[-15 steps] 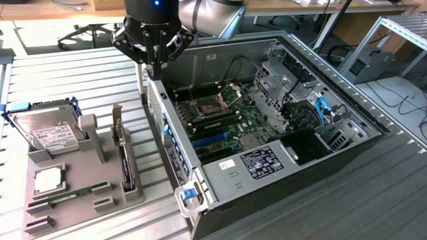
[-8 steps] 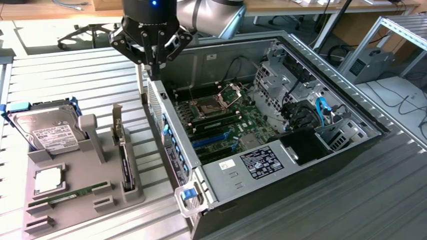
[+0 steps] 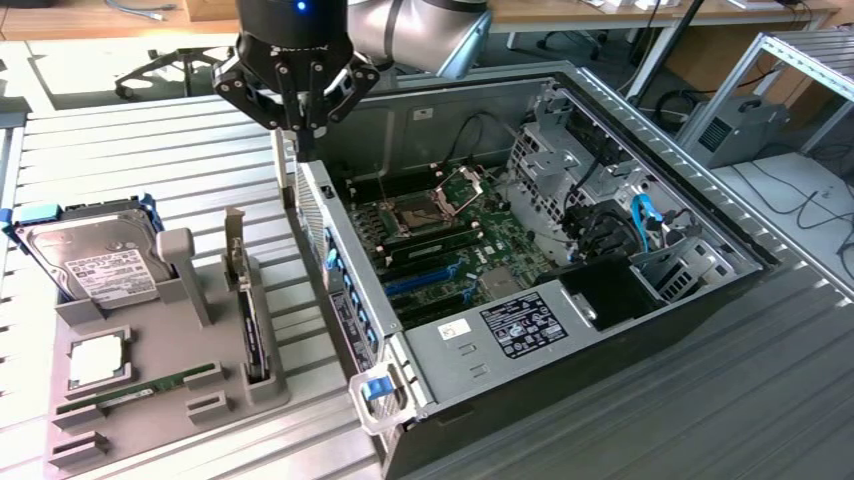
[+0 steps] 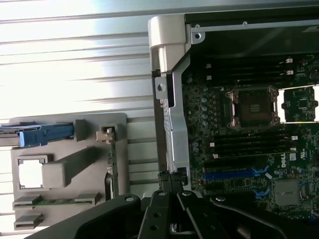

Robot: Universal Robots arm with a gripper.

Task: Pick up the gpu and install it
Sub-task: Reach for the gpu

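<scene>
Case (image 3: 601, 400): lying with its open side up and the board exposed. Its rear wall is being overhung directly beneath the gripper (image 3: 303, 140).

Tray (image 3: 174, 345): grey, being kept on the table below the gripper, on the side of it away from the case.

Gripper: being held above the case's rear wall, pointing down. The jaws are being kept clenched together with nothing between them.

Hard drive (image 3: 100, 265): being propped in the tray's holder, farther from the gripper than the gpu.

Gpu (image 3: 247, 320): being held upright on its long edge in the tray slot nearest the case. It is untouched. It lies lower than the gripper, off to the side away from the case, well apart from the fingertips. Its long axis runs roughly parallel to the case's rear wall, and its silver bracket end is being presented nearest the gripper.

Memory stick (image 3: 140, 388): standing on its long edge in the tray's holders, beyond the gpu from the gripper.
</scene>
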